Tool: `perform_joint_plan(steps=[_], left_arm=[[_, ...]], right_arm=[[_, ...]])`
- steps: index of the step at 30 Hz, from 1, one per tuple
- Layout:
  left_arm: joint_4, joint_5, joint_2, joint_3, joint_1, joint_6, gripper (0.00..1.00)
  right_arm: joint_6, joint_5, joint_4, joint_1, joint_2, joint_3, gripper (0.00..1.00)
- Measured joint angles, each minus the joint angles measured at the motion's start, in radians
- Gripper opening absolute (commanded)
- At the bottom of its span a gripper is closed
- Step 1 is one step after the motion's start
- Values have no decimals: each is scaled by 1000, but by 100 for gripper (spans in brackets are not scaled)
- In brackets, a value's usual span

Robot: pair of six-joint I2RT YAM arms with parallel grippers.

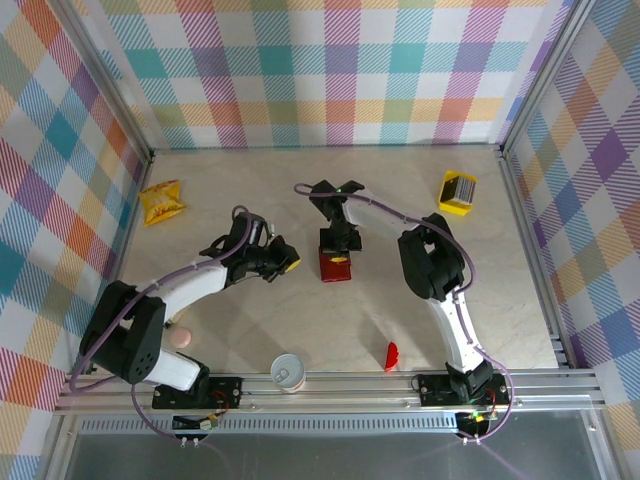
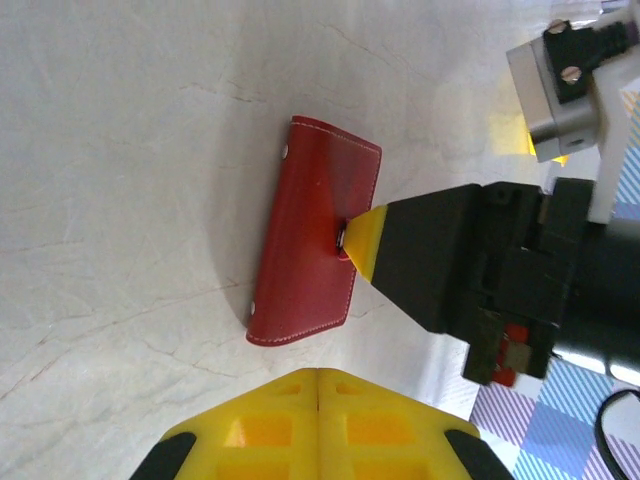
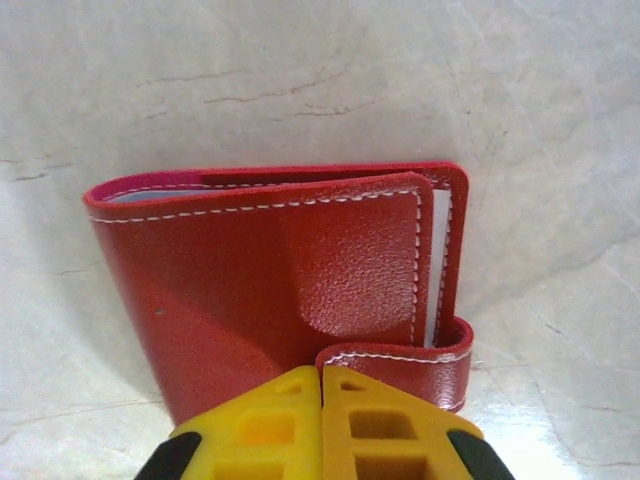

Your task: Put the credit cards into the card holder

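The dark-red card holder (image 1: 335, 266) lies folded shut on the table's middle, its flap and clasp tab on top (image 3: 250, 290). My right gripper (image 3: 321, 372) is shut, with its yellow tips pressed together against the tab's edge and nothing between them. From the left wrist view its tip (image 2: 362, 240) touches the clasp on the card holder (image 2: 305, 250). My left gripper (image 2: 318, 372) is shut and empty, hovering just left of the holder (image 1: 287, 263). The credit cards (image 1: 457, 192), a dark, striped stack in a yellow box, lie at the far right, away from both grippers.
A crinkled yellow snack packet (image 1: 162, 202) lies at the far left. A small red curved piece (image 1: 391, 356) and a white cup (image 1: 288, 372) sit near the front rail. A pinkish round object (image 1: 180, 338) rests beside the left arm. Checked walls enclose the table.
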Motion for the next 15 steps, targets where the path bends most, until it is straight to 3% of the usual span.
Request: perform_joint_plan(steps=[8, 15], left_arm=[[11, -14, 145, 109, -74, 5, 3], [55, -29, 266, 167, -137, -11, 0]], right_arm=[[-31, -148, 69, -53, -31, -71, 0], [-45, -180, 104, -59, -44, -101, 0]])
